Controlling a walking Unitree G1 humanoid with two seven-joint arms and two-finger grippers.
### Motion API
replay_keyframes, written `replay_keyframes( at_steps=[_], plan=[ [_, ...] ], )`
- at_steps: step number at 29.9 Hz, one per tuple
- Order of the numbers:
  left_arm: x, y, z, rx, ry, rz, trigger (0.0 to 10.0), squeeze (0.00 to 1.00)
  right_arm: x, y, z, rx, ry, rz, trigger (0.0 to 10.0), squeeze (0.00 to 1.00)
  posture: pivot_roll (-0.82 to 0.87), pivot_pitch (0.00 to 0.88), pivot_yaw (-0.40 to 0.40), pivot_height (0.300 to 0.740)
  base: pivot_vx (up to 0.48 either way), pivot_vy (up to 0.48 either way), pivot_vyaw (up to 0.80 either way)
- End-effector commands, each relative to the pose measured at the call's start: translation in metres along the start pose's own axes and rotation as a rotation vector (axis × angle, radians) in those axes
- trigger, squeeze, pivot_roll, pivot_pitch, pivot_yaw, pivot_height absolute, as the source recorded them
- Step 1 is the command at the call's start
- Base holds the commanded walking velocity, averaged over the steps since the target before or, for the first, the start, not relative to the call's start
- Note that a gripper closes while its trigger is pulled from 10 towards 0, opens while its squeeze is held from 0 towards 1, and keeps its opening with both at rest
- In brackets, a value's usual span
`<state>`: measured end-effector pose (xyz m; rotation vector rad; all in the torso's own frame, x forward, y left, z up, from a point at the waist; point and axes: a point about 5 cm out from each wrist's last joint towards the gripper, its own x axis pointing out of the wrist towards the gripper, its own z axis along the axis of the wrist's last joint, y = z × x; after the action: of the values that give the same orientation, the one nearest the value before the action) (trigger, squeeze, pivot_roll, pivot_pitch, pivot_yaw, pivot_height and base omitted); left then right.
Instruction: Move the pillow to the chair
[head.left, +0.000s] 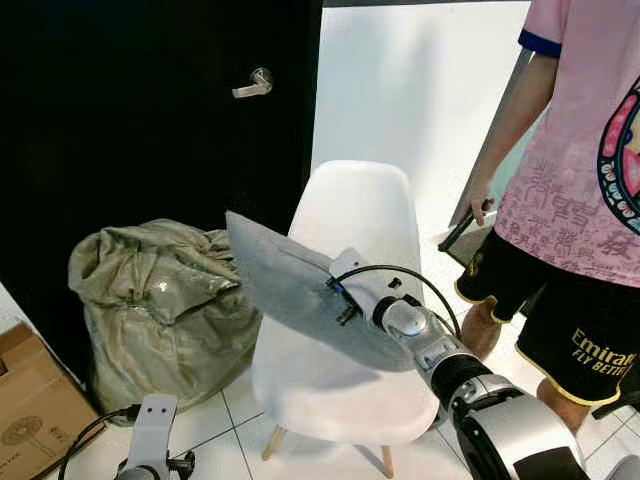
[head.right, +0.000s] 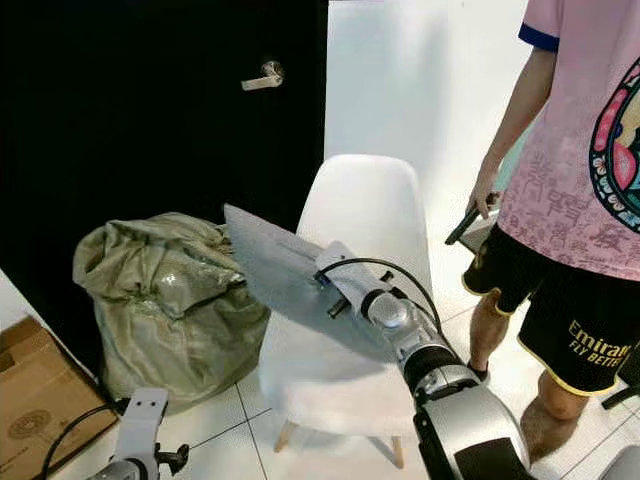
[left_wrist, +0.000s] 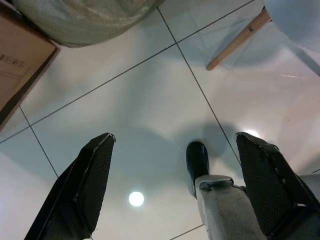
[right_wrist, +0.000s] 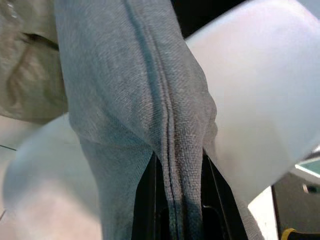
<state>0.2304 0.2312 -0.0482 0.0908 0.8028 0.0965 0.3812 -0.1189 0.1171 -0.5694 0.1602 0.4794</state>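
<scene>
Jaws clamped on the grey pillow's (head.left: 290, 285) seam, our right gripper (right_wrist: 176, 167) holds it over the white chair (head.left: 352, 215) for release, left gripper (left_wrist: 175, 185) idle, spread wide.

- The pillow (right_wrist: 135, 95) is grey woven cloth, matt, with a coarse visible weave and a stitched seam.
- The chair (head.left: 355, 215) has a smooth white shell, probably plastic, faintly shiny, on pale wooden legs (left_wrist: 237, 42).
- The floor (left_wrist: 150, 110) is glossy white tile that mirrors a lamp.
- The sack (head.left: 165, 300) is crumpled olive cloth, partly under shiny clear film.
- The box (head.left: 30, 410) is matt brown cardboard.
- The door handle (head.left: 252, 85) is polished metal.
- The right gripper (right_wrist: 175, 200) has matt black fingers; the left gripper (left_wrist: 175, 185) has finely textured black pads.
</scene>
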Motion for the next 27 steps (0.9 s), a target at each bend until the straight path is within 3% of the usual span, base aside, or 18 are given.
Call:
replay_keyframes(
  at_steps=[1,27],
  plan=[
    [-0.0008,-0.0019,-0.0053,0.008,0.015,-0.01,10.0,0.0,0.0007,-0.008,0.0086,0.024,-0.039,-0.042,10.0,0.0,-0.09,0.051,-0.051,0.74,0.311,0.0,0.0],
    [-0.0006,-0.0017,-0.0035,0.012,0.006,-0.015,10.0,0.0,-0.0011,-0.012,0.0051,0.041,-0.029,-0.063,10.0,0.0,-0.09,0.058,-0.049,0.74,0.397,0.0,0.0]
  ],
)
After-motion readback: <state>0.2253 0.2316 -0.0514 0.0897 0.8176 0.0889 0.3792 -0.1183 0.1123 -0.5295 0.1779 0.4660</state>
